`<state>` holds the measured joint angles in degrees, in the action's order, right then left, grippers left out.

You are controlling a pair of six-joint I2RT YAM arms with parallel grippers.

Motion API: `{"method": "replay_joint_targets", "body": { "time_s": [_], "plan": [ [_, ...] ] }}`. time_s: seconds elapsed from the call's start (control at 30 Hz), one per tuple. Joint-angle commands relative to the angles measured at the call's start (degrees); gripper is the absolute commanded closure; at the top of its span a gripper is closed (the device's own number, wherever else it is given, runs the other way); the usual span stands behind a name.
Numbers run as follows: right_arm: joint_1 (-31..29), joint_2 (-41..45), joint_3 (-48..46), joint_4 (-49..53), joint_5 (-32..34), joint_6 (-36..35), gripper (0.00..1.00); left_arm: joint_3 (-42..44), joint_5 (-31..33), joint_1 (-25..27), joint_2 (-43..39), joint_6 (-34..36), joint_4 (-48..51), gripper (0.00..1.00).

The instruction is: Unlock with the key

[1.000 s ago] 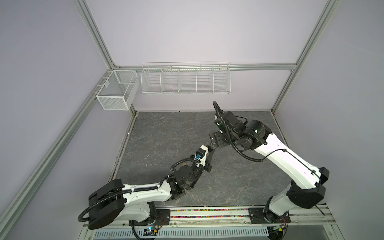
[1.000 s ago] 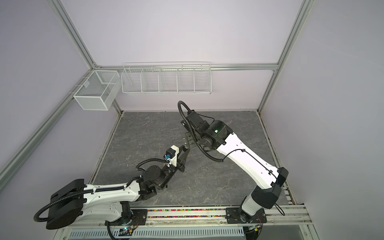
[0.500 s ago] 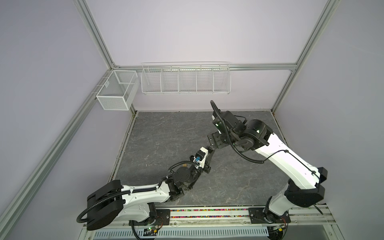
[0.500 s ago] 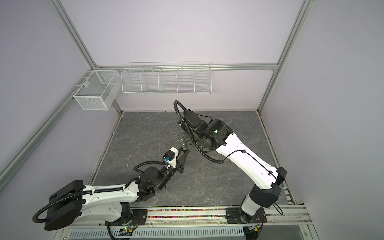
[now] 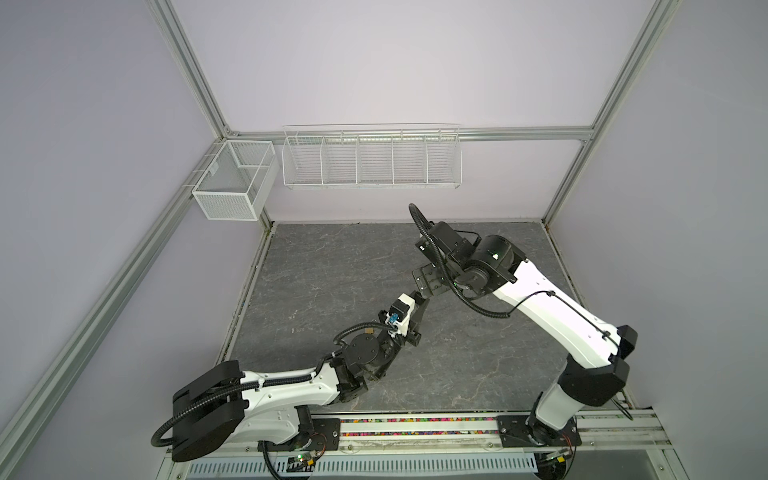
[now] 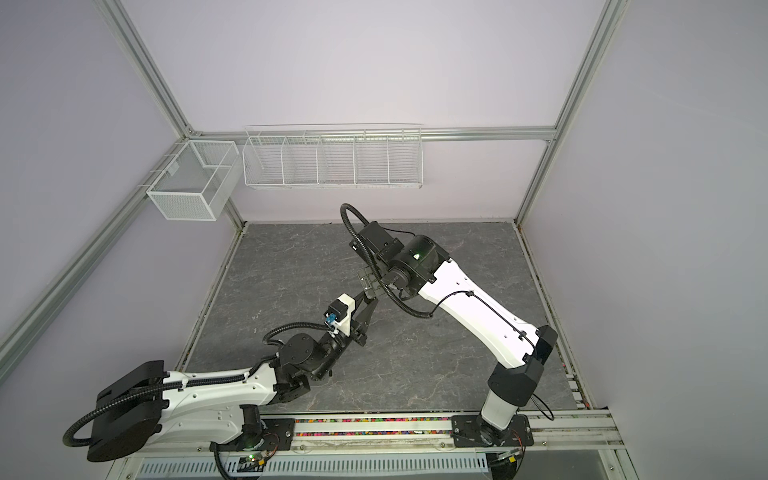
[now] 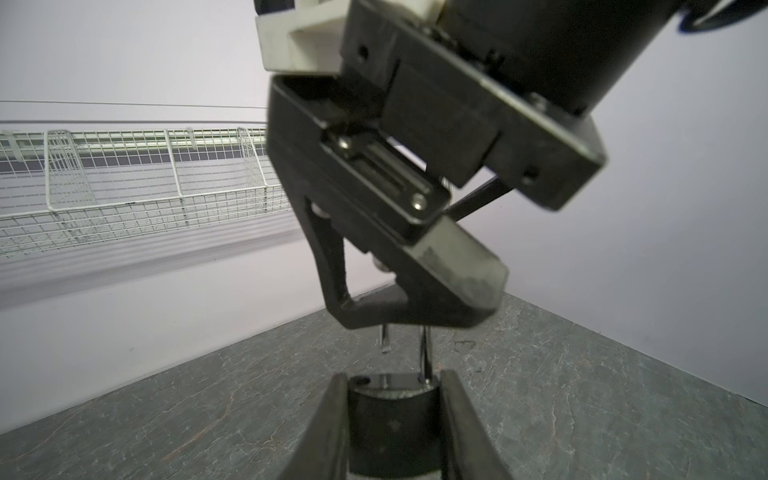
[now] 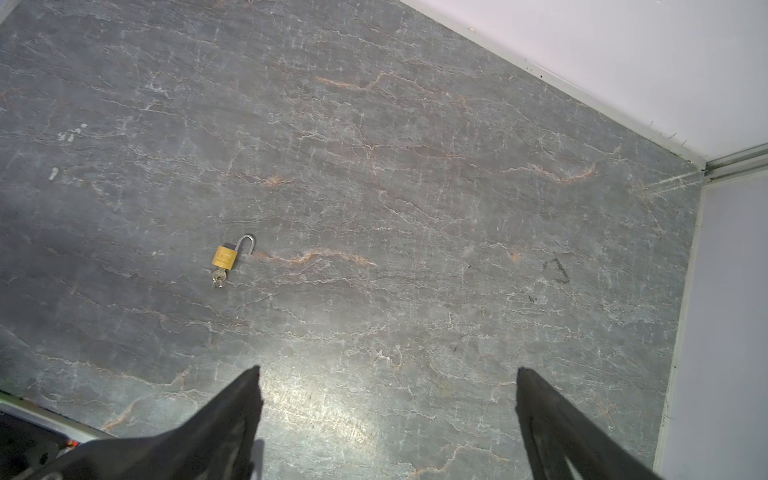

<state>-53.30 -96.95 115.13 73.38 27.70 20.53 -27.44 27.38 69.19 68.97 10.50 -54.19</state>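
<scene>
My left gripper (image 7: 392, 386) is shut on a dark padlock (image 7: 392, 419), which stands between its fingers with the chrome top facing away. The shackle (image 7: 424, 357) stands open: one leg sits in the body and the other end hangs free above it. That lock's keyhole is hidden, and no key shows on it. My right gripper (image 8: 386, 374) is wide open and empty. It hovers just beyond the held lock, with one of its fingers (image 7: 415, 282) over the shackle. Both top views show the two grippers meeting mid-floor: left gripper (image 5: 420, 309), right gripper (image 5: 428, 286). A small brass padlock (image 8: 225, 257) lies on the floor, shackle open, with a key (image 8: 219, 277) in it.
The floor is a grey stone-patterned slab (image 5: 316, 274) enclosed by lilac walls. A white wire rack (image 5: 372, 160) hangs on the back wall, with a mesh box (image 5: 232, 187) in the left corner. The arms' base rail (image 5: 415, 428) runs along the front edge.
The right wrist has swung a little to the left. The left gripper has stayed almost still with the lock. Neither gripper's jaws have changed.
</scene>
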Motion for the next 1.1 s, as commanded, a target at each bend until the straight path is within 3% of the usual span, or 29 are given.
{"method": "replay_joint_targets", "body": {
  "time_s": [0.0,0.3,0.5,0.77,1.07],
  "plan": [
    [0.6,0.3,0.3,3.6,2.5,-1.4,0.04,0.6,-1.3,0.3,-1.8,2.1,-3.2,1.00],
    [1.3,3.8,-1.5,5.8,1.0,-1.7,0.04,1.4,-2.7,0.3,-2.0,3.3,-4.7,1.00],
    [2.4,9.1,-7.0,2.3,-6.2,-2.2,0.04,0.7,-2.2,0.3,-1.9,2.4,-4.4,1.00],
    [3.9,15.2,-12.4,-0.9,-6.5,-2.7,0.03,-0.7,-1.3,0.3,-2.6,0.5,-0.7,1.00],
    [4.5,19.4,-19.7,-11.1,-16.3,-4.9,0.01,-1.9,-1.4,0.3,-2.3,-2.6,1.0,1.00]
  ]
}}
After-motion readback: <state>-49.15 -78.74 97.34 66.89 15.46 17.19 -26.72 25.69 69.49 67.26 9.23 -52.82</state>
